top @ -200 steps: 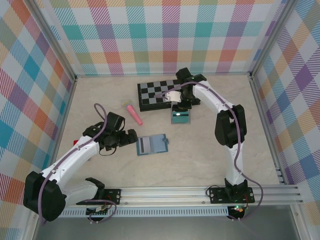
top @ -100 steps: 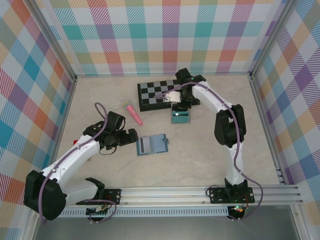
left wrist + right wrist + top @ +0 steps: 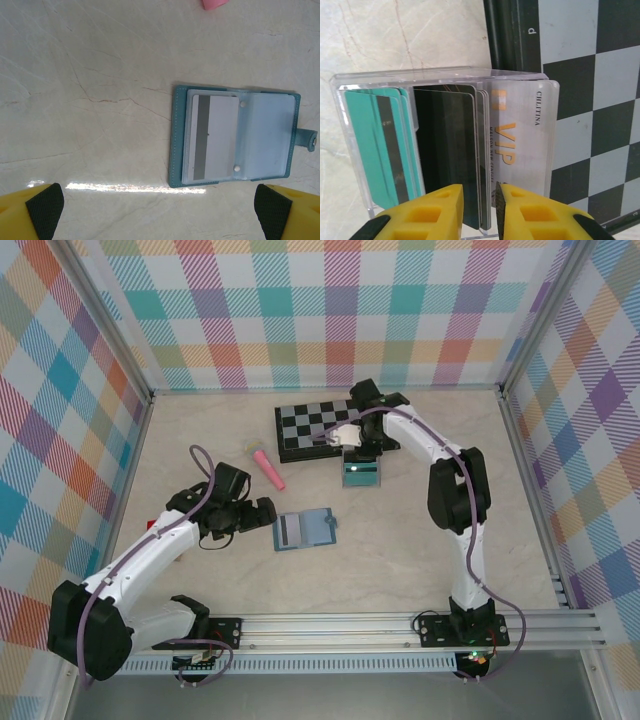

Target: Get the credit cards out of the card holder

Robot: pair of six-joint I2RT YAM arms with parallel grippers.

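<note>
Two left fingers (image 3: 42, 212) spread wide near the open card holder (image 3: 265, 135) on the desk (image 3: 75, 75). The right fingers (image 3: 435, 212) stand narrowly parted astride cards (image 3: 445, 145) in a clear box (image 3: 420, 75), grip unclear.

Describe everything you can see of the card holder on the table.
The card holder is a blue-grey folding wallet of soft-looking material, lying flat and open like a book on the pale marble-look table. Its clear inner pockets show; one holds a pale grey card with a dark stripe. A snap tab sticks out of one edge. Nothing else touches it.
</note>
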